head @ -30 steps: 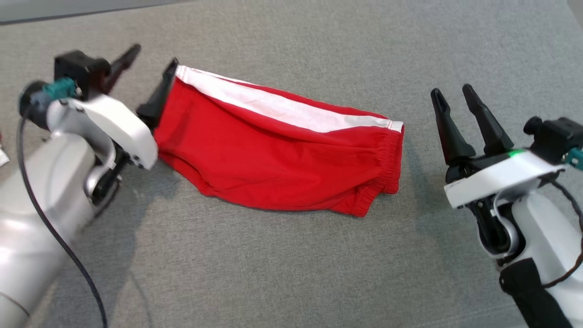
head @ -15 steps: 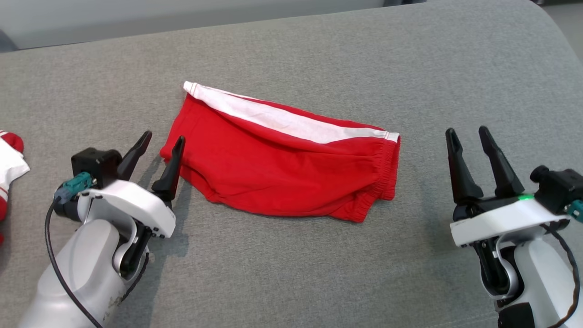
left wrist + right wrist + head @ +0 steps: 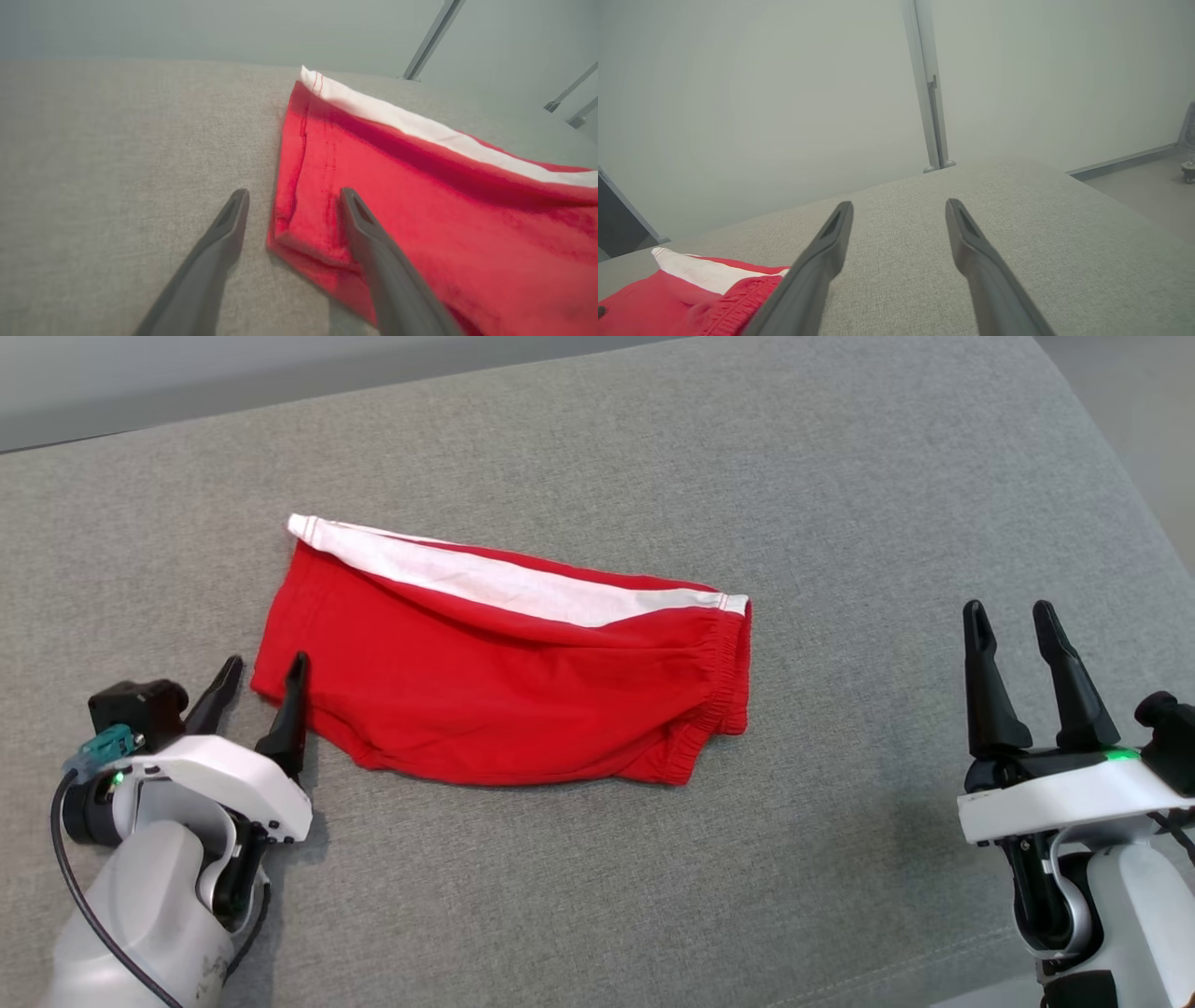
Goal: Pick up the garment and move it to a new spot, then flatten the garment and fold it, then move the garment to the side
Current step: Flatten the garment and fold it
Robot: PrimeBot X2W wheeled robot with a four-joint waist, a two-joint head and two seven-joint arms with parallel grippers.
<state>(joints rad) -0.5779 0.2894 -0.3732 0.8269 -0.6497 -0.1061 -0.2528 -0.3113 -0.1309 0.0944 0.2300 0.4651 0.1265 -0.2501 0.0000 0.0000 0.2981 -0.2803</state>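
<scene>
- The left gripper (image 3: 265,660) has its two dark fingers spread apart and it holds nothing
- The garment (image 3: 504,681), a pair of red shorts with a white band, lies flat on the grey cushion (image 3: 653,896), just ahead of this claw and stretching away to its right side
- In the left wrist view the nearest corner of the garment sits between the two fingers: the right finger (image 3: 373,242) is over the red cloth and the left finger (image 3: 219,242) is over bare cushion just beside the hem; I cannot tell if they touch the cloth
- The white band runs along the edge of the garment far from this claw
- The right gripper (image 3: 1009,609) is spread as well and empty
- The gathered elastic end of the garment lies well apart from it, on its left side, with bare cushion between them and bare cushion ahead of its fingers
</scene>
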